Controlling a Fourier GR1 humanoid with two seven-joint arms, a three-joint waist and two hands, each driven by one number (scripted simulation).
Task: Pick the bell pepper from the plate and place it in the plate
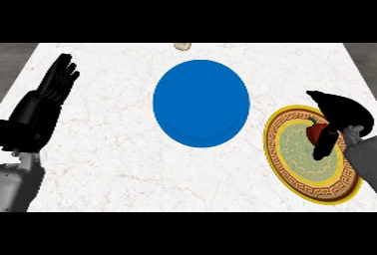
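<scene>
1. Work surface. From the head view I see a white marbled bench [110, 164] carrying two plates.

2. Containers.
- Blue plate [201, 103]: sits near the middle of the bench, a plain solid colour. I see nothing lying in it.
- Patterned plate [305, 164]: sits at the right side of the bench, well apart from the blue plate. It has a yellow rim, a brown band with a key pattern and a pale green centre. Its upper right part is covered by my right hand.

3. Task object. The bell pepper [314, 133] is red, and only a small part of it shows. It is located over the upper part of the patterned plate, just inside the brown band. I cannot tell whether it rests on the plate surface or is raised off it.

4. Right hand [342, 112]. It comes in from the right edge over the patterned plate. Its fingers are open beside the bell pepper, with the thumb [322, 148] pointing down over the plate's green centre.

5. Left hand [55, 82]. It shows at the left edge of the bench, resting, with fingers straight and pointing up. It holds nothing and touches neither plate.

6. Other items. A small beige object [182, 46] lies at the far edge of the bench, beyond the blue plate. It is too small for me to identify.
</scene>
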